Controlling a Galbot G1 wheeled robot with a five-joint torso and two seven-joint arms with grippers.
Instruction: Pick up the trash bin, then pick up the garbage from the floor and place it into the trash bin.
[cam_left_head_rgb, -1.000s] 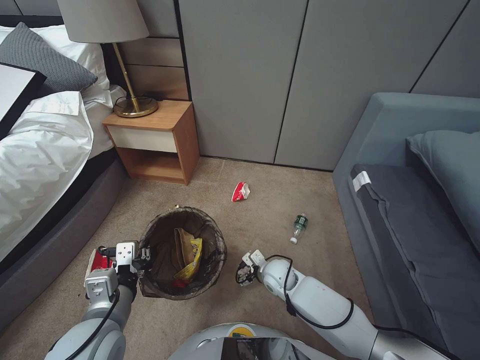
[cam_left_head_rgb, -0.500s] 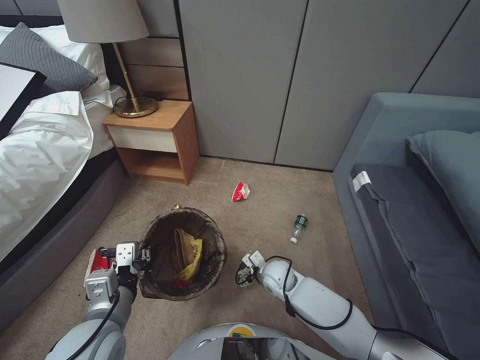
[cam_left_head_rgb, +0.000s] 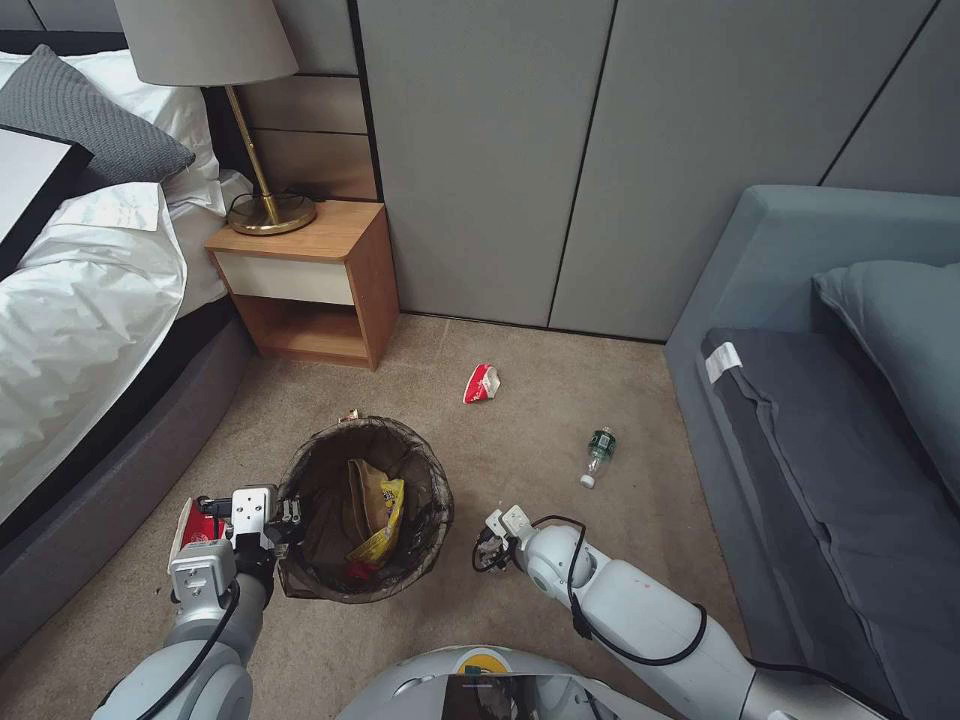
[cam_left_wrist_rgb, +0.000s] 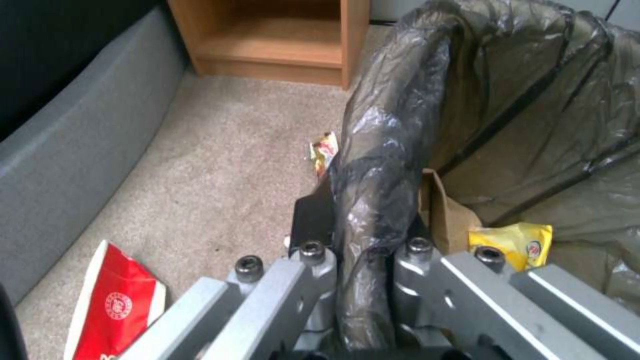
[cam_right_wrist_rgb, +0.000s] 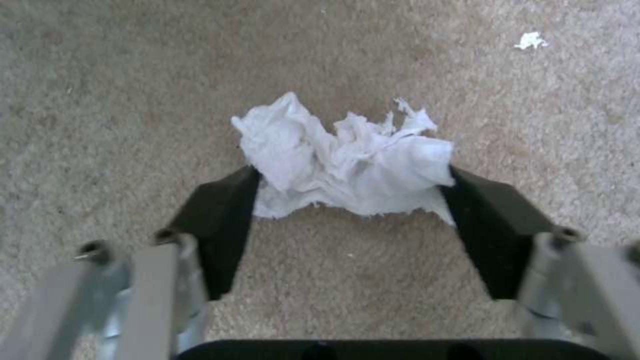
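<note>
Item count, as visible:

- Trash bin (cam_left_head_rgb: 432, 500): 1, with a dark liner.
- Red-and-white crushed cups: 2, one on open carpet (cam_left_head_rgb: 481, 383), one beside the bin (cam_left_head_rgb: 196, 522).
- Small bottle (cam_left_head_rgb: 598, 452): 1.
- White tissue (cam_right_wrist_rgb: 347, 157): 1.
- Small wrapper behind the bin (cam_left_wrist_rgb: 324, 151): 1.
- Inside the bin: 1 brown paper bag (cam_left_wrist_rgb: 445, 220), 1 yellow wrapper (cam_left_wrist_rgb: 510, 240).

The trash bin (cam_left_wrist_rgb: 507, 100) runs off the left wrist view's edge; its bag hides its wall. The red paper cup (cam_left_wrist_rgb: 113, 310) is cut off there too.
</note>
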